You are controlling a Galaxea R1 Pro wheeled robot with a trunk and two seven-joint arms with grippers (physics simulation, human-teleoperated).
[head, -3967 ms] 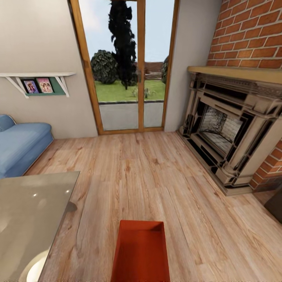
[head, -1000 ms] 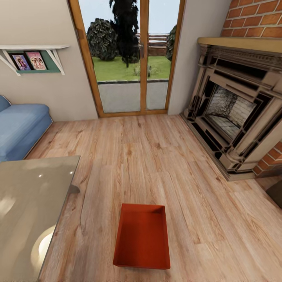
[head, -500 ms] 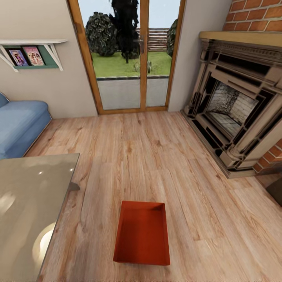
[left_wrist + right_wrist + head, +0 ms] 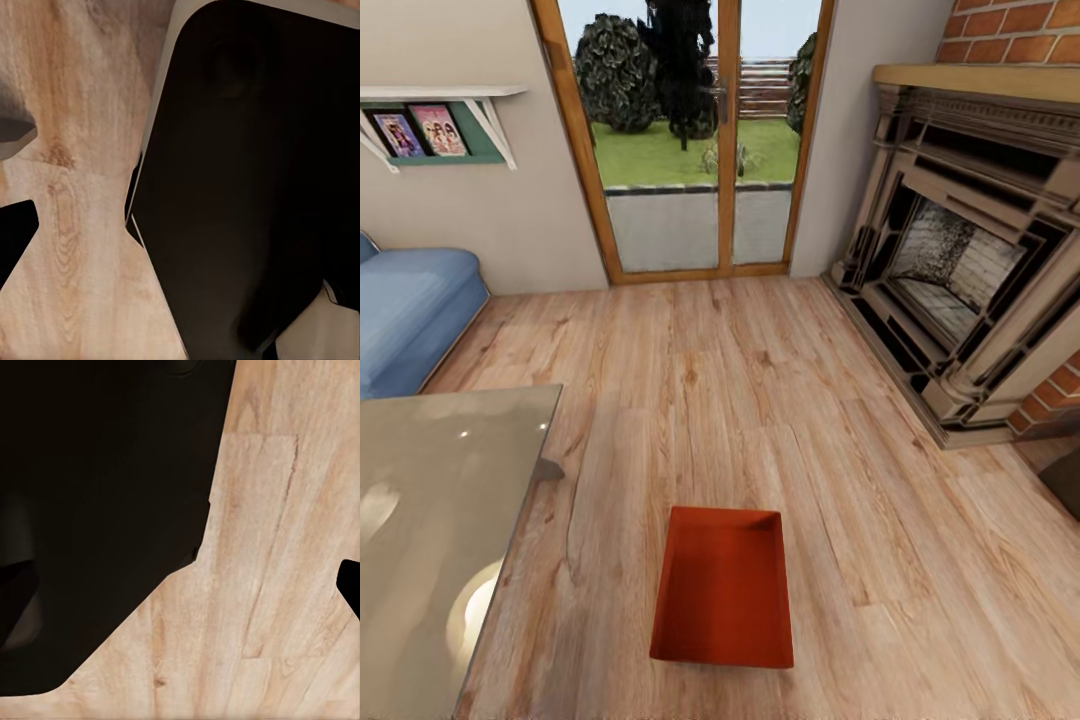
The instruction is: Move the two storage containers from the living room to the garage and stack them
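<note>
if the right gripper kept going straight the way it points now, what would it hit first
Most likely the wood-plank floor: the right wrist view looks onto bare planks beside a dark part of the robot. How far off is unclear.

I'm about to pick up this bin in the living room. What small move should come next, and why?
Probably bring one arm forward and down toward the storage container. It sits upright and open on the wood-plank floor just ahead, beside the glass table, and the wrist views look at bare planks beside the robot's dark body, not at the bin.
</note>
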